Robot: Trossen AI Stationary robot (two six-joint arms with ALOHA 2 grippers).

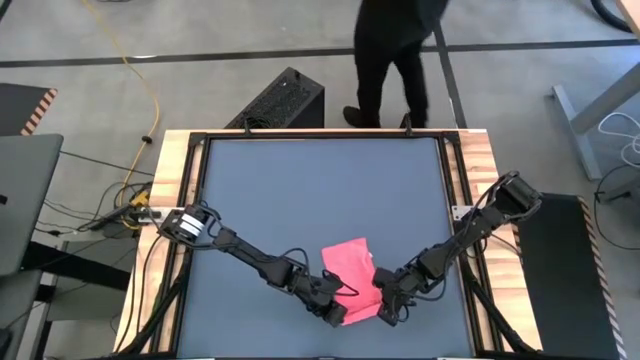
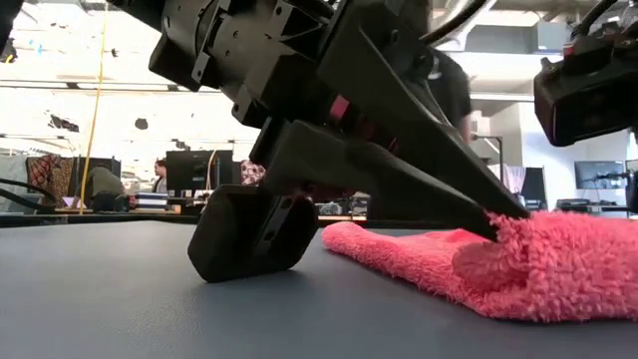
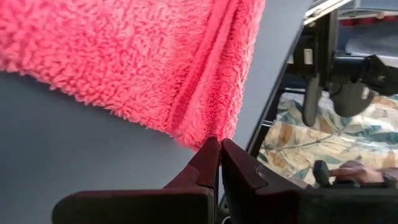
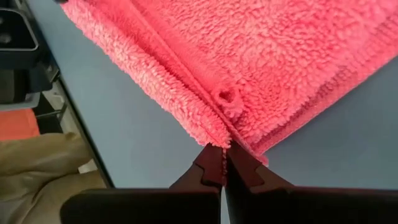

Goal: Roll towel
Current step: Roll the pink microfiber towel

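High view, table [image 1: 250, 180]: dark grey top with a wooden border; both arms reach in toward the near edge, at about 6 o'clock.
Left gripper [image 1: 338, 312]: sits at the 7 o'clock corner of the towel; in the left wrist view its fingers [image 3: 205, 163] are pressed together, tips at the towel's hemmed corner, pinching the fabric edge.
Towel [image 1: 352, 280]: bright pink, fluffy, folded over, lying flat on the tabletop between the two grippers; the low view shows its near end bunched up where a dark fingertip meets it.
Right gripper [image 1: 385, 305]: sits at the towel's 5 o'clock corner; in the right wrist view its fingers [image 4: 239, 167] are closed on the layered corner, where a thin bit of pink shows between the tips.
Person [image 1: 395, 55]: stands beyond the far edge, 12 o'clock.
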